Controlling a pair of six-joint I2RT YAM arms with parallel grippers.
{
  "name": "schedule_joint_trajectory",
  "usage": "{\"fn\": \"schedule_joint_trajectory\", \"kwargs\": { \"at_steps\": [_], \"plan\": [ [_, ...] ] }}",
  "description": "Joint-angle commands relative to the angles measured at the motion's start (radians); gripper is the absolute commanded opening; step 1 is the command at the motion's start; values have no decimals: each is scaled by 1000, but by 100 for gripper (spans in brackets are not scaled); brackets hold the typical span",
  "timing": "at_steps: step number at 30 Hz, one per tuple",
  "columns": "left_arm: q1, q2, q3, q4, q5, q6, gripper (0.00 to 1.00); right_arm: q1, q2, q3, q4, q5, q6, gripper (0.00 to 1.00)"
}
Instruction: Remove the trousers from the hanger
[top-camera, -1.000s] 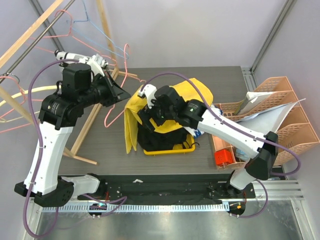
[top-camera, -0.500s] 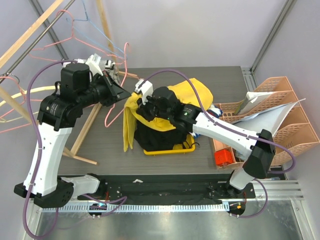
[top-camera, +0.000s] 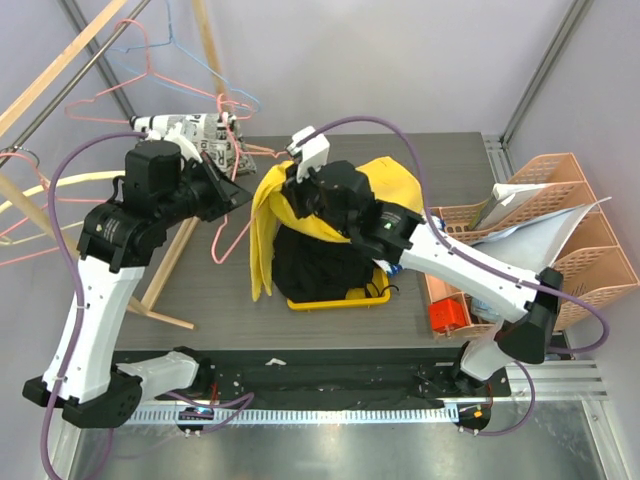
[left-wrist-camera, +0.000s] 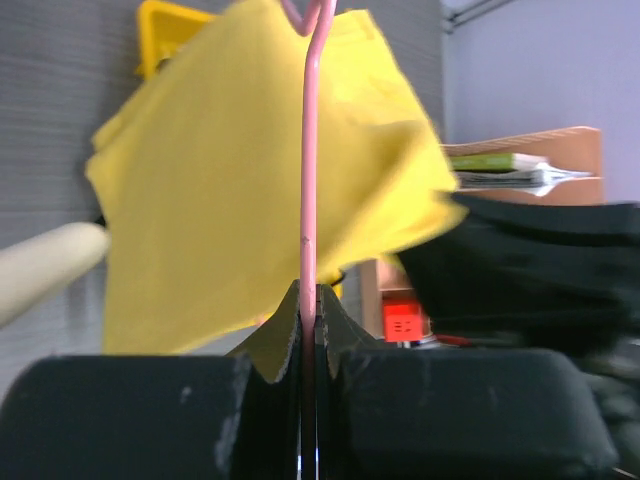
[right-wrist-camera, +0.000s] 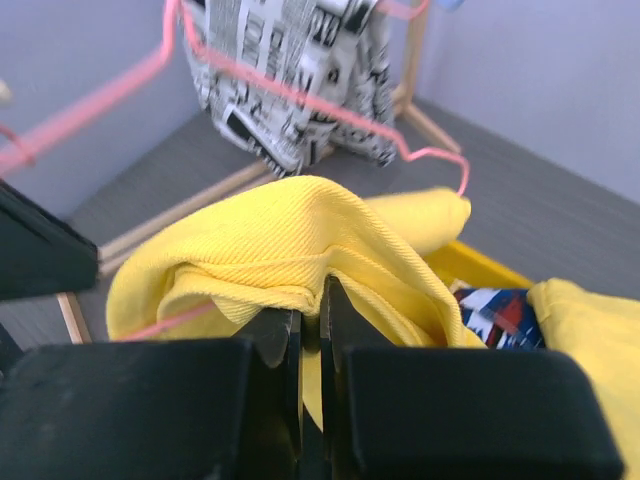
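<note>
Above the counter (top-camera: 200, 290), overhead view: the right pincer (top-camera: 288, 198) has climbed rearward within the last second, hauling the yellow trousers (top-camera: 262, 240) higher over the bin (top-camera: 330, 301). The left pincer (top-camera: 238, 188) has held the pink hanger (top-camera: 222, 232) nearly still.

Left wrist: pincer (left-wrist-camera: 308, 300) clamped narrow on the hanger wire (left-wrist-camera: 309, 150), trousers (left-wrist-camera: 220, 200) draped beyond.

Right wrist: pincer (right-wrist-camera: 310, 305) pinching a trouser fold (right-wrist-camera: 300, 225); the wire (right-wrist-camera: 165, 322) still runs beneath the cloth. Judged partly off, not free.
</note>
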Motion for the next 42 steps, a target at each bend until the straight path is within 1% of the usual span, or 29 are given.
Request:
{"fn": "schedule_joint_trajectory", "kwargs": {
  "at_steps": [1, 3, 6, 7, 9, 11, 15, 17, 20, 21, 23, 24, 25, 27, 28, 29, 30, 31, 32, 33, 34, 35, 36, 37, 38, 39, 40, 41, 42],
  "plan": [
    [3, -33, -59, -8, -87, 47, 0, 4, -135, 183, 164, 80, 25, 1],
    [3, -38, -82, -5, -93, 47, 0, 3, -135, 233, 181, 86, 47, 1],
    [3, -44, -71, -31, -107, 67, 0, 4, -112, 311, 198, 135, 102, 1],
    [5, -47, -64, -51, -143, 76, 0, 4, -88, 334, 196, 153, 134, 1],
    [3, -56, -50, -80, -159, 95, 0, 4, -68, 371, 189, 204, 184, 1],
    [3, -62, -34, -126, -182, 121, 0, 3, -51, 403, 190, 294, 261, 1],
    [3, -107, -30, -171, -202, 152, 0, -3, -40, 437, 192, 356, 346, 1],
    [3, -128, -22, -165, -194, 162, 0, -3, -61, 423, 182, 378, 379, 1],
    [3, -145, 36, -148, -162, 162, 0, -6, -118, 322, 170, 417, 447, 1],
    [5, -141, 57, -134, -124, 164, 0, -11, -170, 241, 163, 431, 496, 1],
    [3, -125, 119, -113, -75, 158, 0, -22, -215, 155, 131, 469, 539, 1],
    [3, -119, 137, -101, -55, 152, 0, -35, -247, 92, 98, 468, 624, 1],
    [5, -107, 166, -73, -21, 146, 0, -99, -261, 64, 69, 449, 664, 1],
    [3, -93, 190, -47, 24, 130, 0, -167, -276, -18, 18, 368, 714, 1],
    [3, -88, 203, -13, 65, 124, 0, -222, -270, -35, -11, 363, 734, 1],
    [3, -82, 205, 1, 80, 116, 0, -245, -264, -55, -52, 347, 731, 1],
    [3, -81, 206, 21, 94, 103, 0, -275, -250, -97, -57, 255, 717, 1],
    [3, -79, 205, 48, 123, 97, 0, -304, -201, -102, -89, 233, 697, 1],
    [3, -79, 203, 64, 130, 86, 0, -309, -172, -102, -177, 222, 693, 1],
    [3, -79, 202, 74, 128, 67, 0, -313, -143, -115, -201, 140, 667, 1],
    [3, -79, 202, 105, 131, 57, 0, -313, -80, -115, -234, 111, 628, 1],
    [3, -81, 203, 116, 133, 47, 0, -312, -56, -114, -312, 83, 613, 1],
    [5, -79, 213, 125, 127, 26, 0, -310, -36, -138, -339, 37, 602, 1],
    [3, -82, 217, 134, 117, 14, 0, -310, -14, -144, -376, 34, 600, 1],
    [3, -84, 220, 153, 99, 1, 0, -309, 1, -148, -449, 31, 597, 3],
    [3, -87, 217, 166, 88, -11, 0, -310, -3, -166, -459, 17, 585, 17],
    [3, -90, 213, 179, 75, -32, 0, -310, -6, -163, -509, -5, 570, 26],
    [3, -99, 205, 200, 36, -51, 0, -306, -17, -125, -549, -6, 553, 37],
    [3, -104, 193, 212, 16, -63, 0, -301, -23, -99, -583, -8, 533, 54]
  ]
}}
